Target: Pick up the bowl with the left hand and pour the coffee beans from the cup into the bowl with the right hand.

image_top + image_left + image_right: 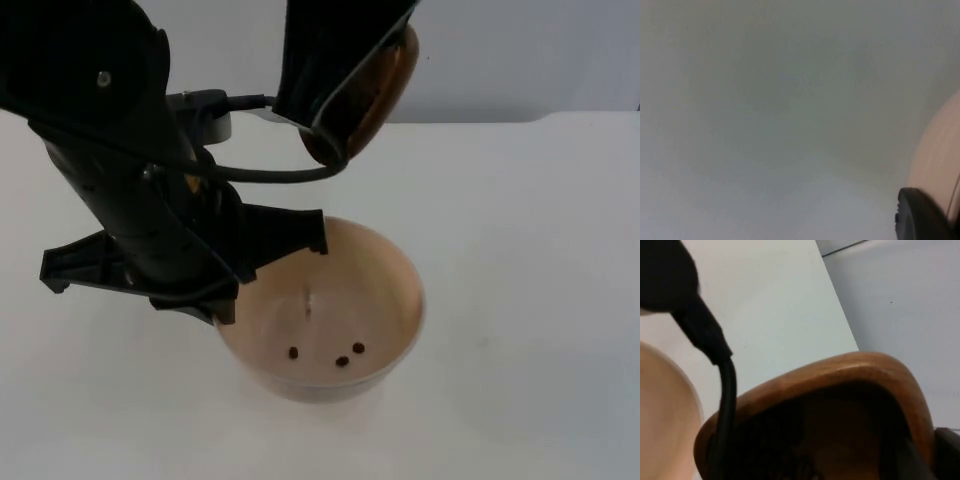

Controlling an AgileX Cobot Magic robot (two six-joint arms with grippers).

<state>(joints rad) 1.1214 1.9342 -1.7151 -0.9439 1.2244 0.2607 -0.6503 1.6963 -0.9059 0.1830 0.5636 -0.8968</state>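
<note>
A beige bowl [385, 290] sits at the middle of the top view with three coffee beans [342, 360] on its bottom. My left gripper [240, 275] comes in from the left and is shut on the bowl's left rim. In the left wrist view one black fingertip [920, 217] rests against the bowl's wall [940, 160]. A brown wooden cup [380, 90] hangs tilted above the bowl's far side, with my right gripper [335, 70] shut on it. The right wrist view looks into the cup's dark mouth [840, 410], with the bowl's rim [670, 400] beside it.
The white table [540, 260] runs around the bowl to the right and front. The grey partition wall [520, 50] closes off the back.
</note>
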